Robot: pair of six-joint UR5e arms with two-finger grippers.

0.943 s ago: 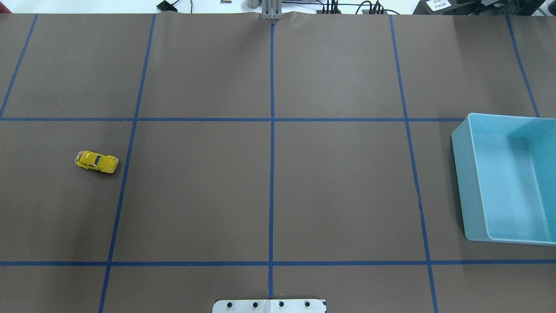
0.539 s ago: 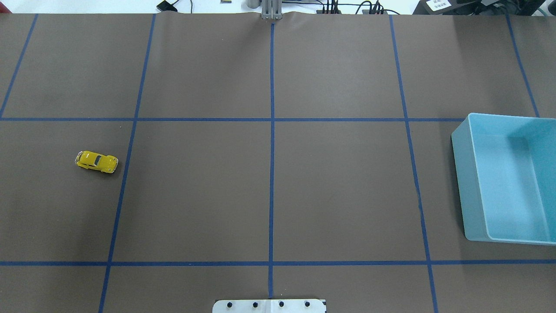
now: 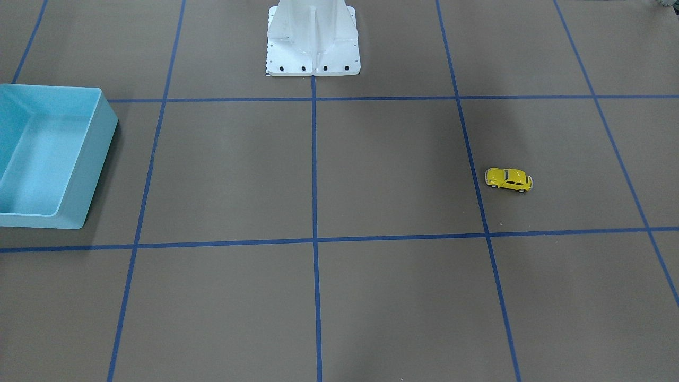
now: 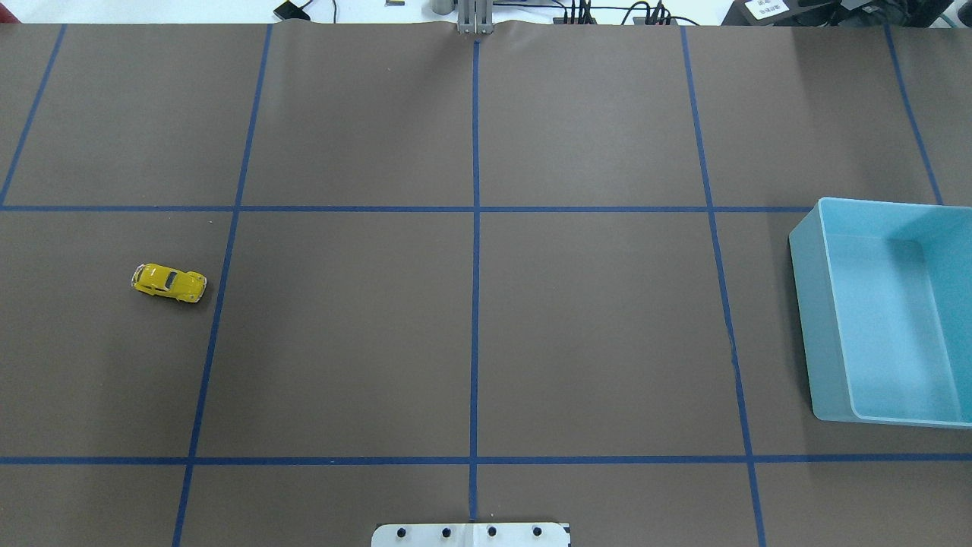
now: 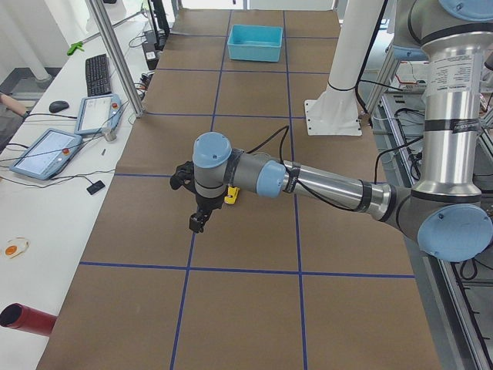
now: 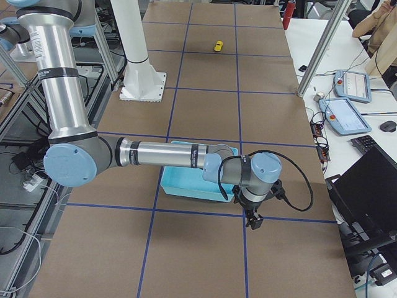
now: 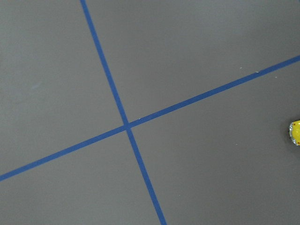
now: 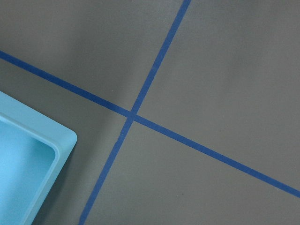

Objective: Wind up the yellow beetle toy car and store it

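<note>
– While you look down from overhead, where does the car (image 4: 168, 282) sit?

– You find it on its wheels on the mat (image 4: 592, 334), on the robot's left side, in the middle row of squares. It lies slightly askew, just short of the tape line (image 4: 219, 304) towards the centre.

– And the edges?

– Your bin (image 4: 816, 319) stands at the far right, with its outer side cut by the frame. Car and bin are well apart, and two squares of brown mat lie between them.

– What about the grippers?

– Your left gripper (image 5: 199, 223) hangs over the mat near the car, apart from it, and the wrist hides part of the car from the left-side camera. The left wrist camera catches only the car's tip at its frame's right edge. Your right gripper (image 6: 253, 220) hangs just outside a corner of the bin. You only have the side views for both, so I cannot tell you whether either one is wide or narrow.
</note>
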